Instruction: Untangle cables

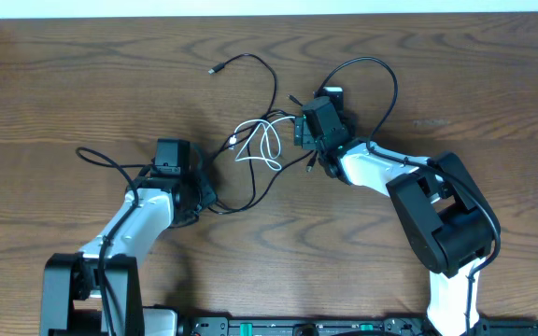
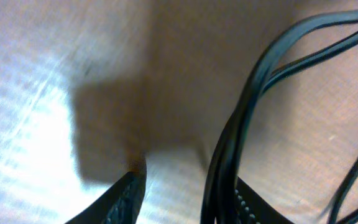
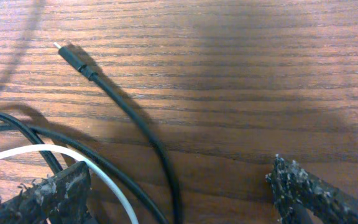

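Observation:
The cables lie tangled at the table's middle: a white cord point(image 1: 267, 140) looped among thin black cords point(image 1: 250, 61), one ending in a plug point(image 1: 214, 70). My left gripper point(image 1: 204, 198) is low over the table at the tangle's lower left. In the left wrist view my left gripper point(image 2: 188, 180) stands open, with black cords point(image 2: 253, 87) running along the inside of its right finger and bare table between them and the left finger. My right gripper point(image 1: 302, 126) point(image 3: 179, 177) is wide open over a black cord point(image 3: 129, 118) with a plug end point(image 3: 67, 53); the white cord point(image 3: 73, 154) passes by its left finger.
A thicker black wire point(image 1: 381, 75) loops from the right wrist's camera, and another point(image 1: 96, 157) trails off the left arm. The wooden table point(image 1: 82, 75) ends at a pale strip along the far edge point(image 1: 250, 7).

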`<action>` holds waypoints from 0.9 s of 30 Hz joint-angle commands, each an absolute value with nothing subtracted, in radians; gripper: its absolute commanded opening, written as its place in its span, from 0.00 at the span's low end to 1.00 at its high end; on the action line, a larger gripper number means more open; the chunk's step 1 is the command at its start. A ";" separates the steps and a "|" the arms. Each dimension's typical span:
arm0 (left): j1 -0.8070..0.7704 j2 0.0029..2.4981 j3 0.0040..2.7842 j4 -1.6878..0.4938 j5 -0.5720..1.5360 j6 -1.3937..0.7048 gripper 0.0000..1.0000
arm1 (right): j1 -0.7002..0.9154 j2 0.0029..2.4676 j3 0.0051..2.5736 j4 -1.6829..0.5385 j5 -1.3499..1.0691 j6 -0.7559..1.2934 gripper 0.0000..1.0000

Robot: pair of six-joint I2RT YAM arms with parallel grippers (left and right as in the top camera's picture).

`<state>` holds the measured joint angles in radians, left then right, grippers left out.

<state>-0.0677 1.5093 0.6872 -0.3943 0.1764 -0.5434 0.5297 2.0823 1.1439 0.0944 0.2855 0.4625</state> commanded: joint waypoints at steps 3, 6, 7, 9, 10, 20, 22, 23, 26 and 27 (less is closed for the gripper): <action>-0.069 1.372 0.726 -0.470 0.174 -0.537 0.43 | 0.525 2.141 1.108 0.057 0.229 0.488 0.91; -0.069 1.298 0.726 -0.496 0.218 -0.537 0.42 | 0.525 2.141 1.108 0.057 0.229 0.489 0.91; -0.069 1.276 0.726 -0.502 0.230 -0.537 0.39 | 0.525 2.141 1.108 0.057 0.229 0.488 0.91; -0.069 1.245 0.726 -0.516 0.247 -0.538 0.31 | 0.525 2.141 1.108 0.057 0.229 0.489 0.91; -0.069 1.234 0.726 -0.523 0.255 -0.538 0.27 | 0.525 2.141 1.108 0.057 0.229 0.488 0.91; -0.069 1.302 0.724 -0.568 0.263 -0.548 0.07 | 0.525 2.141 1.108 0.056 0.220 0.488 0.87; -0.069 1.330 0.724 -0.566 0.278 -0.549 0.08 | 0.525 2.141 1.108 0.056 0.218 0.488 0.86; -0.069 1.343 0.724 -0.566 0.278 -0.548 0.08 | 0.525 2.141 1.108 0.056 0.218 0.488 0.86; -0.069 1.395 0.724 -0.572 0.276 -0.548 0.08 | 0.525 2.141 1.108 0.052 0.218 0.488 0.86; -0.069 1.408 0.724 -0.571 0.276 -0.548 0.08 | 0.525 2.141 1.108 0.052 0.218 0.488 0.86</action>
